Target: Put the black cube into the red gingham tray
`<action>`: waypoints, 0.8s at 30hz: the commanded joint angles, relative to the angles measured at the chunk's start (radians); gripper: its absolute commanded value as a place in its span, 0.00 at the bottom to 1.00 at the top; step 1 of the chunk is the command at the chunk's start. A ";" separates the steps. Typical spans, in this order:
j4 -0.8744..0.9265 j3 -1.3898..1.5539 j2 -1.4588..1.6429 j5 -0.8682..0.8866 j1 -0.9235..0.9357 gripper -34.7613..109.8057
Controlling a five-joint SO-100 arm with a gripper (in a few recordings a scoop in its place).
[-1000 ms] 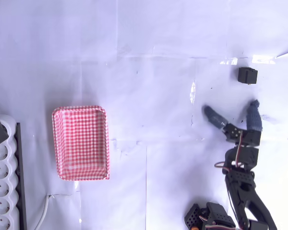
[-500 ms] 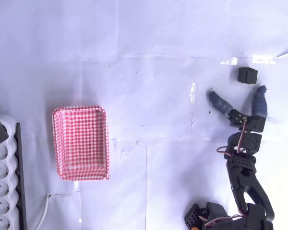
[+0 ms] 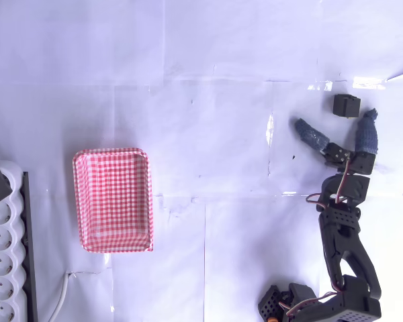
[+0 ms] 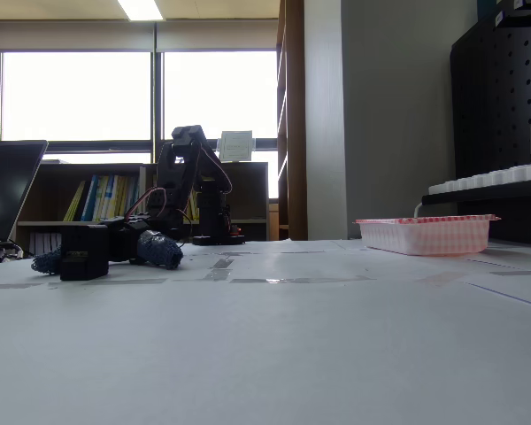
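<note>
The black cube (image 3: 347, 105) rests on the white table at the upper right of the overhead view, and low at the left as the black cube (image 4: 84, 251) in the fixed view. My gripper (image 3: 336, 121) is open just below it, its blue-wrapped fingertips (image 3: 370, 117) spread wide; the right one lies beside the cube's lower right corner, the left one further off to the left. Nothing is between the fingers. The red gingham tray (image 3: 78, 201) lies far to the left, and the same tray (image 4: 425, 235) is at the right in the fixed view.
A white power strip (image 3: 3, 258) and a cable (image 3: 62, 295) lie at the lower left edge, left of the tray. The arm's base (image 3: 295, 305) stands at the bottom right. A black pegboard (image 4: 504, 106) rises behind the tray. Open table lies between cube and tray.
The open gripper has moved up the overhead view towards the black cube, so its fingertips now reach almost level with it. Cube and tray have not moved.
</note>
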 commanded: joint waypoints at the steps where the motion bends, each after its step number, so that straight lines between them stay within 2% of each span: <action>1: 0.000 0.069 0.014 -0.037 -0.011 0.67; 24: 0.075 0.345 0.167 -0.028 -0.028 0.67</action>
